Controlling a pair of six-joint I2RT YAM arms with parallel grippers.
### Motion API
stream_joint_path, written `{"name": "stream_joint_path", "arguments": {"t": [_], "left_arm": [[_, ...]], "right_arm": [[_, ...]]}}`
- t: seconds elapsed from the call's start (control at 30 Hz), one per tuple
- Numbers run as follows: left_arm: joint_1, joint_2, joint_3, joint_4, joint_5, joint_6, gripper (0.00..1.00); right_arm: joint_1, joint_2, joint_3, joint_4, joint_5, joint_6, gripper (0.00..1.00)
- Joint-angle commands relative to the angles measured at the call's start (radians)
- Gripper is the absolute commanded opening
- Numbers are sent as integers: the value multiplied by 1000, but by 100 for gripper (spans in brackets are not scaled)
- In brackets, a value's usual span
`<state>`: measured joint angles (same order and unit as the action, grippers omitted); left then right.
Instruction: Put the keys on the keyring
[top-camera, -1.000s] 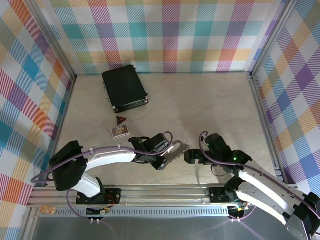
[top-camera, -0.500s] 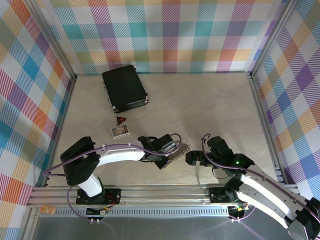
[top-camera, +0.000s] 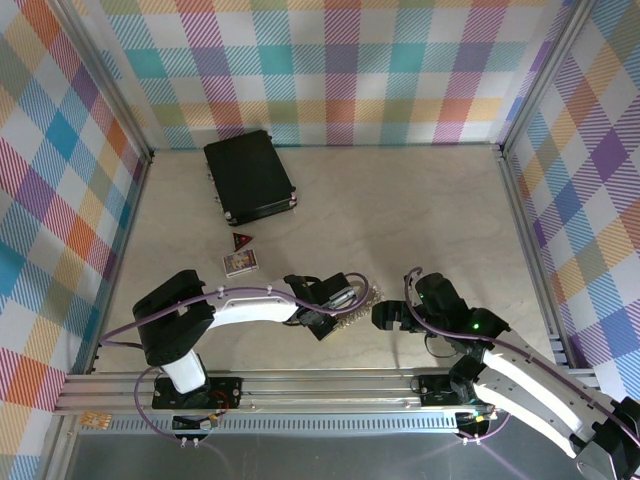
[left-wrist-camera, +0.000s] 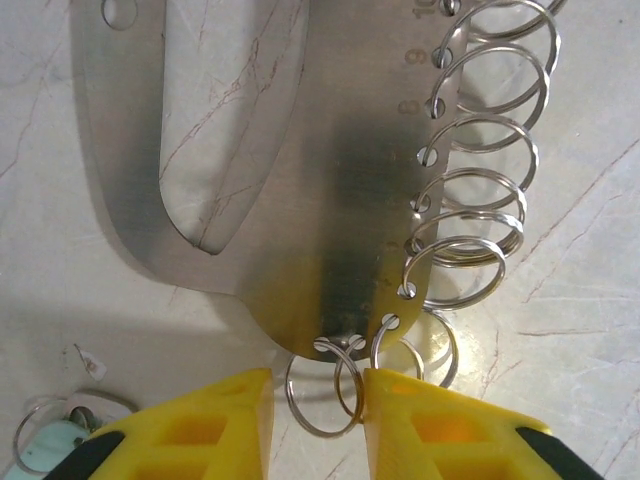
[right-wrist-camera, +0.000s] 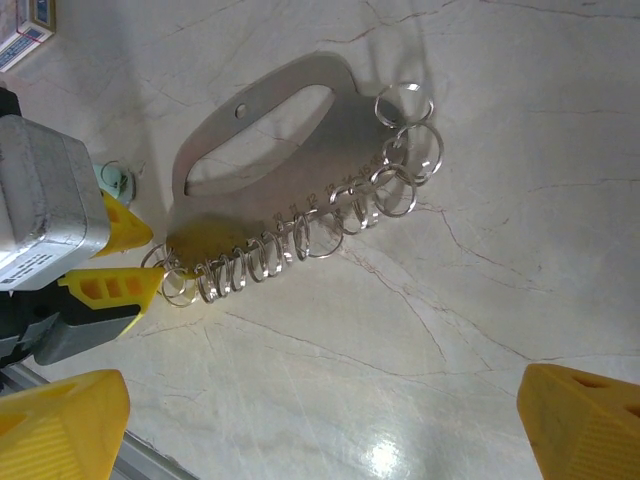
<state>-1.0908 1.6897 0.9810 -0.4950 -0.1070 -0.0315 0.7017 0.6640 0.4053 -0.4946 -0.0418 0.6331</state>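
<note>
Three things lie clear of the keyring (top-camera: 360, 303): black case (top-camera: 249, 177), red triangle (top-camera: 241, 241), small box (top-camera: 241, 263).

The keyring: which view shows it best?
Right wrist: the whole keyring lies in view, oval hole and ring row clear. Left wrist crops it close; top external gives a small glint.

Bright even overhead light, soft shadows, white glare on the tabletop (right-wrist-camera: 385, 455), wrist close-ups slightly soft.

Left gripper (left-wrist-camera: 318, 390) sits low with jaws narrowly apart; right gripper (right-wrist-camera: 320, 420) faces it, jaws spread wide
</note>
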Motion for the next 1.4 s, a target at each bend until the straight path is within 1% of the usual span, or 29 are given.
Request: {"name": "stream_joint_path", "arguments": {"t": [0.0, 0.17, 0.4, 0.6, 0.67, 0.93, 1.07, 1.37], "left_arm": [[-9, 18, 26, -17, -25, 18, 26], [-9, 14, 26, -16, -29, 19, 21], [-10, -3, 28, -15, -43, 19, 18], [-9, -11, 45, -32, -43, 22, 7], [-9, -15, 49, -32, -34, 19, 0], [-10, -46, 51, -28, 6, -7, 0], [-9, -70, 36, 0, 38, -34, 0], [-4, -54, -22, 59, 22, -44, 0]], "right_arm": [[5, -10, -6, 0, 9, 7, 99], [6, -12, -6, 0, 10, 8, 100], [5, -20, -8, -1, 11, 6, 99], [5, -19, -6, 2, 20, 1, 99], [5, -19, -4, 1, 19, 0, 99], [5, -23, 0, -6, 22, -3, 99], [5, -26, 1, -10, 23, -7, 100], [5, -39, 10, -22, 25, -11, 100]]}}
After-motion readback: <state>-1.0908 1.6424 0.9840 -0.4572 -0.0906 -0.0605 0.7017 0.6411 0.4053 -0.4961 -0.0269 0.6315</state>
